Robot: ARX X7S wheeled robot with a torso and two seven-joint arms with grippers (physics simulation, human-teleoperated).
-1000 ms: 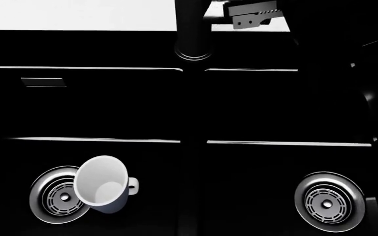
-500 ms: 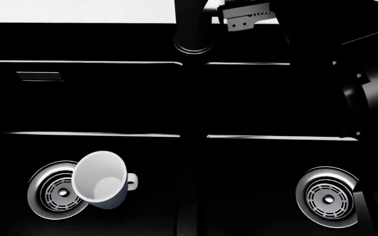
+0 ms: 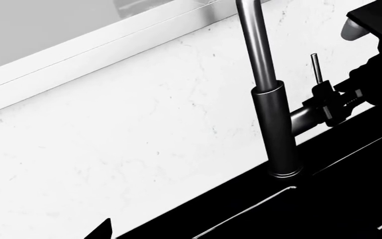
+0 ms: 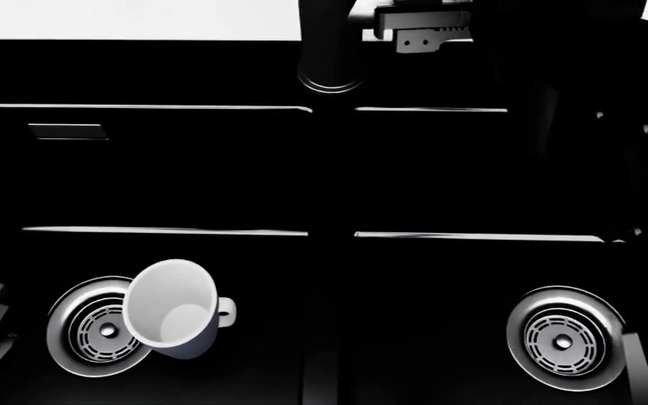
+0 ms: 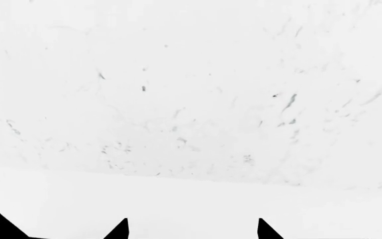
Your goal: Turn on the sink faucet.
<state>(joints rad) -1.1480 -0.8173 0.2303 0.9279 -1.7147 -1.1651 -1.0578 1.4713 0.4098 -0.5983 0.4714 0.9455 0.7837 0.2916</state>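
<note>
The sink faucet (image 4: 330,42) is a dark column at the back rim of the black double-basin sink (image 4: 471,177). In the left wrist view the faucet (image 3: 275,129) has a wider lower sleeve, and its silvery side lever stub (image 3: 302,118) carries a thin upright rod. My right gripper (image 4: 420,29) is right beside the column. In the left wrist view the right gripper (image 3: 330,102) sits at the lever stub. In its own view the right gripper (image 5: 192,231) has its tips wide apart against white wall. Only one left fingertip (image 3: 105,230) shows.
A white mug (image 4: 172,316) lies tilted in the left basin, over part of the left chrome drain (image 4: 82,337). The right drain (image 4: 563,339) is uncovered. An overflow slot (image 4: 67,131) is on the left basin's back wall. White marble backsplash (image 3: 144,129) stands behind the faucet.
My right gripper has shifted slightly toward the faucet column and turned more level. Part of my left arm has come into the head view's lower left. The mug has not moved.
</note>
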